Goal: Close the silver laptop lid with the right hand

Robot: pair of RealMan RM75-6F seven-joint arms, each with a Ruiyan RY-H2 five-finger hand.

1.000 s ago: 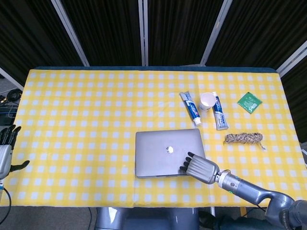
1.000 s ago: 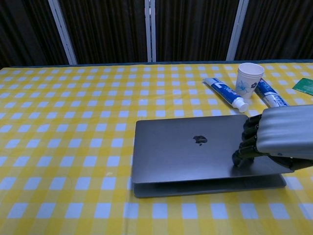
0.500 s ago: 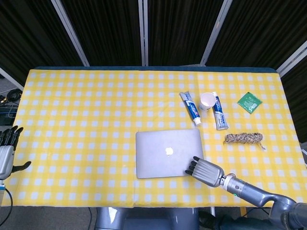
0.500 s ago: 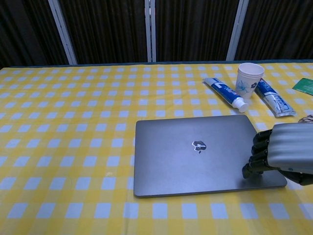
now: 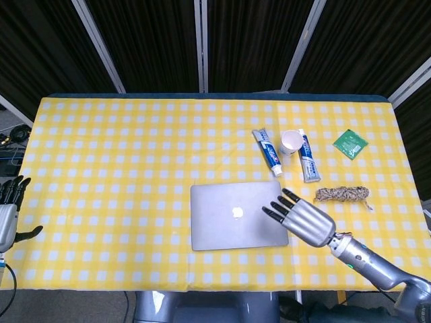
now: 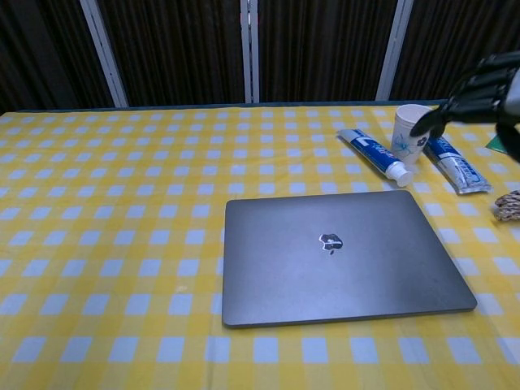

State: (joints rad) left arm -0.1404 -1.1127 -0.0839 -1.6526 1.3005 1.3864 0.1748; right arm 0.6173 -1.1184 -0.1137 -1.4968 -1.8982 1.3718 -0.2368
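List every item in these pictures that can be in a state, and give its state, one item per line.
silver laptop: lid fully shut, flat on the table.
right hand: raised above the laptop, fingers spread, holding nothing.
left hand: at the table's left edge, fingers apart, holding nothing.
paper cup: upright.
two toothpaste tubes: lying flat, either side of the cup.
rope bundle: coiled.
green packet: lying flat.

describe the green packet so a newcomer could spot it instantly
Start at the closed silver laptop near the table's front edge and look to the far right corner of the yellow checked cloth. The green packet lies there, beyond the rope bundle: the only flat green square.
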